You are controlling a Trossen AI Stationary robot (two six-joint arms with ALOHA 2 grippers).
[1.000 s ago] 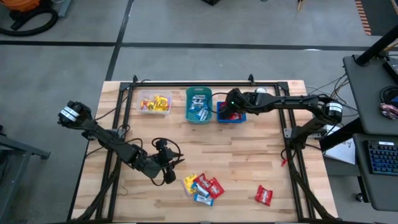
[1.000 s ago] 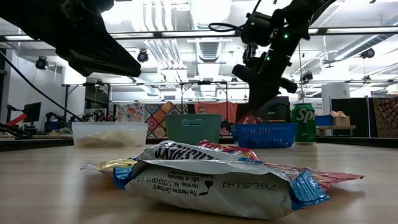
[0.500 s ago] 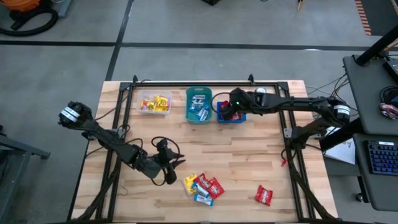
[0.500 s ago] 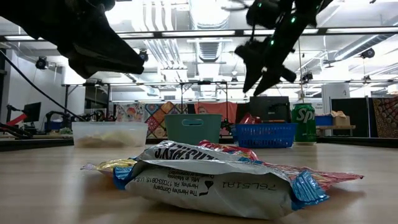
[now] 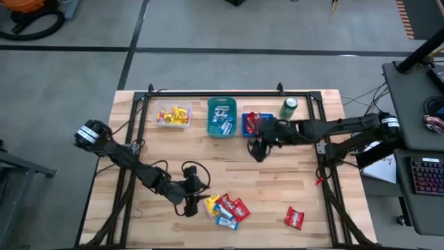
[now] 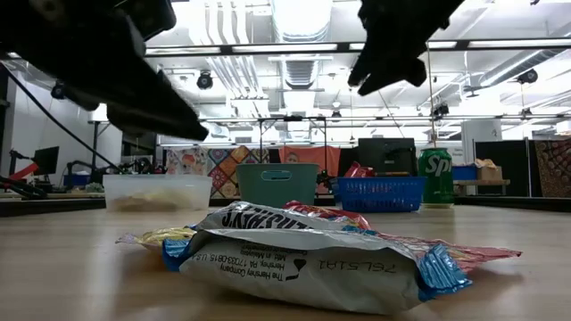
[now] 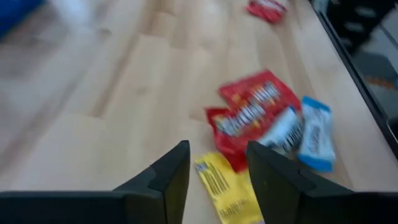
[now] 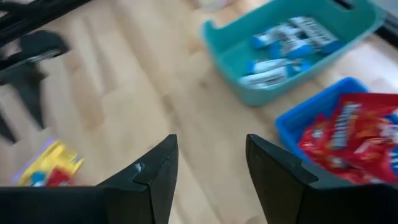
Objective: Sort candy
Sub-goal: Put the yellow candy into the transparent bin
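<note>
High view: remaining candy (image 5: 225, 208) lying in a small overlapping heap at the near middle of the table (image 5: 291, 177), with one red piece (image 5: 294, 218) apart to the right. Left gripper (image 5: 196, 203) low beside the heap, just short of the yellow candy (image 5: 211, 205); in its wrist view, jaws spread, empty, framing that yellow wrapper (image 7: 227, 190), with red wrappers (image 7: 252, 112) and light-blue ones (image 7: 314, 134) overlapping just beyond. Right gripper (image 5: 257, 149) over bare table just in front of the blue bin (image 5: 244, 125); jaws spread, nothing between them, per its wrist view. Along the far edge: clear bin (image 5: 172, 115) with yellow pieces, teal bin (image 5: 222, 117) with light-blue pieces, blue bin with red pieces, green can (image 5: 288, 108) beside it. Low view: nearest wrapper (image 6: 303, 263) flat, crinkled, puffed in the middle, thin sealed fins at the ends. Judged very light, soft and slick; likely to skate on the wood if nudged, and to drag a touching neighbour along if lifted carelessly. Not fragile, though firm squeezing would likely crush the contents. Best hold judged to be across the narrow width of the yellow piece, at its free edge away from the red ones, fingers brought right down to the wood before closing. End fins likely too thin and floppy for a sure grip.
</note>
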